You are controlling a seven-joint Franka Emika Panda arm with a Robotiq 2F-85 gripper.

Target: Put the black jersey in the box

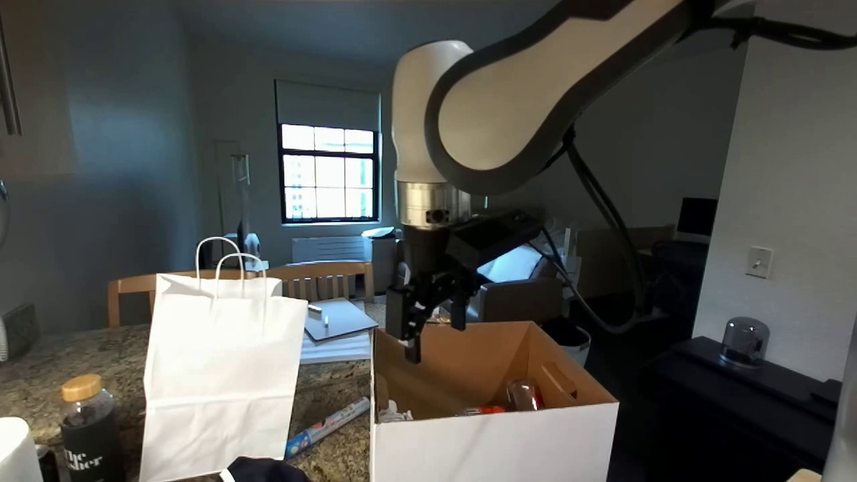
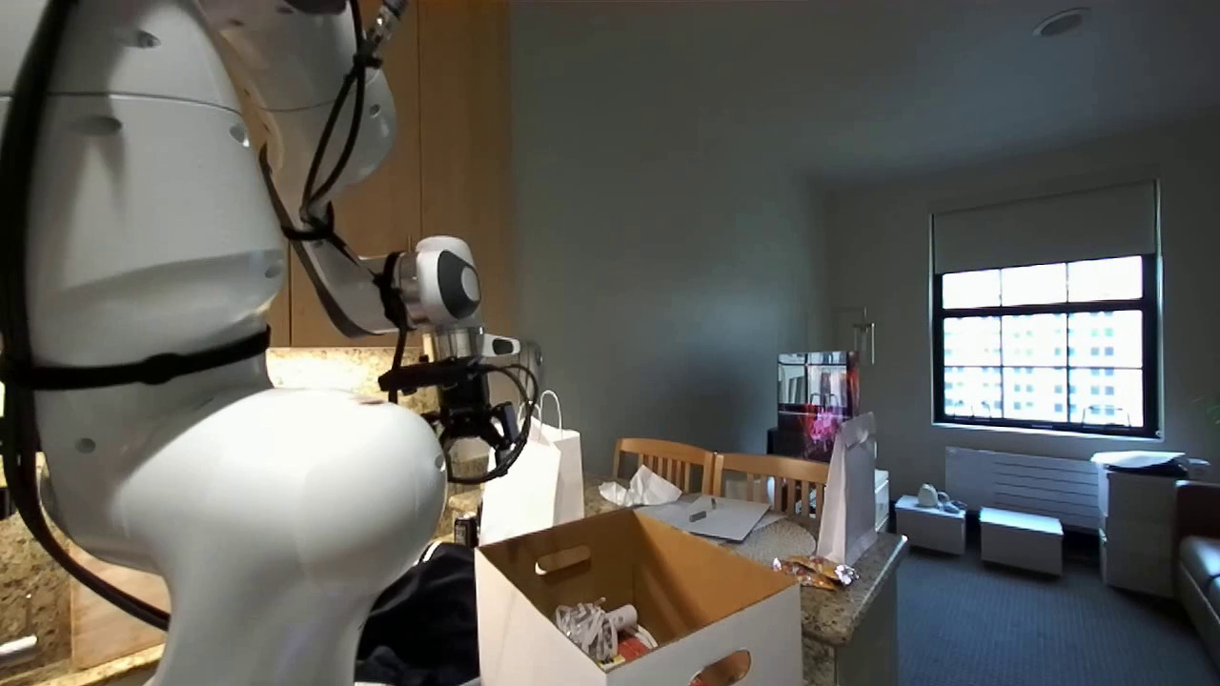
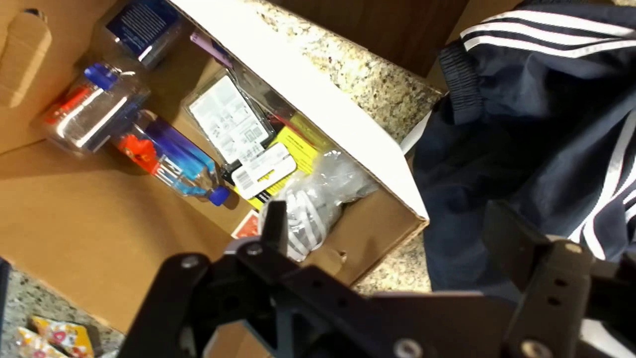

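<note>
The box [image 1: 495, 448] is a brown carton with white outer sides, open at the top. It also shows in an exterior view [image 2: 519, 624] and in the wrist view [image 3: 328, 99]. The black jersey [image 3: 497, 164], with white stripes, lies bunched on the counter beside the box in the wrist view. Only its edge shows in an exterior view [image 1: 264, 470]; in an exterior view [image 2: 434, 610] the arm hides part of it. My gripper [image 3: 389, 214] is open and empty, above the box corner and the jersey's near edge. It also shows in both exterior views [image 1: 435, 338] [image 2: 478, 453].
Inside the box lie plastic bottles [image 3: 174, 154], packages [image 3: 231, 117] and a bagged white cable [image 3: 303, 216]. A white paper bag [image 1: 224, 375] stands beside the box. A tube [image 1: 328, 425], a bottle [image 1: 90, 428] and a laptop [image 1: 340, 318] are on the granite counter.
</note>
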